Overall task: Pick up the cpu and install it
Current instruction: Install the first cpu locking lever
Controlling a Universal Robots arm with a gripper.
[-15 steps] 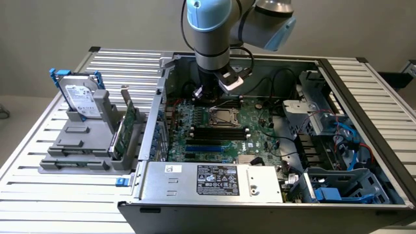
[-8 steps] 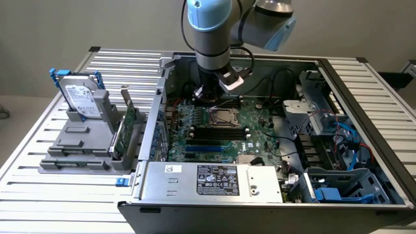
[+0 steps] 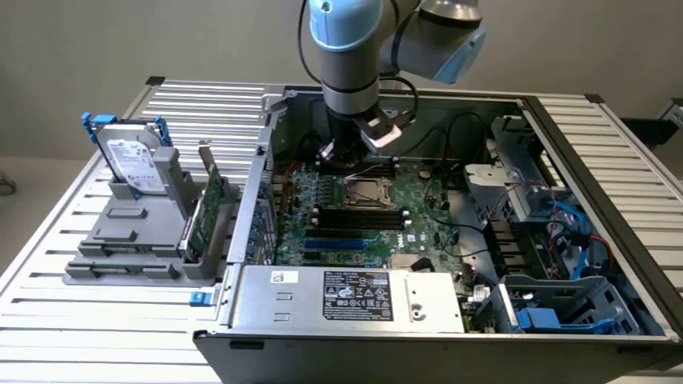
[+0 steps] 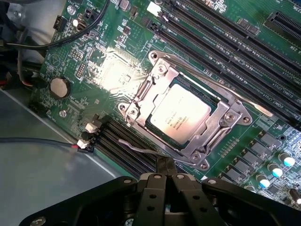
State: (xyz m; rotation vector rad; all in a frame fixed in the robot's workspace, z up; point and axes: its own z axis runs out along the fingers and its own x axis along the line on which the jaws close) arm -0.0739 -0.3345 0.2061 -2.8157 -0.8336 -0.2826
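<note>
Noted nearest the exterior camera: silver power supply (image 3: 288,300) with a black label, at the front edge of the open computer case (image 3: 597,160) on the slatted desk (image 3: 64,312). Beyond it, found green motherboard (image 3: 427,228) lying flat on the case floor. Located cpu (image 4: 181,115) seated in its socket near the board's middle, silvery top facing up, metal retaining frame (image 4: 235,115) lying around its edges. Recorded jaws together, tip against tip, nothing clamped between them. In the wrist view, placed the tips just beside the socket's edge, close to a thin wire lever (image 4: 136,148); cannot tell whether touching. Logged arm (image 3: 347,48) hanging down from above the case, blue-capped joints up high, last link roughly vertical, wrist pointing down into the case over the board's far part, just behind the socket. At the exterior view's left, outside the case, noted grey holder (image 3: 128,240) on the desk carrying hard drive (image 3: 133,164) upright with blue handles, and green card (image 3: 213,196) standing on edge near the case wall.
</note>
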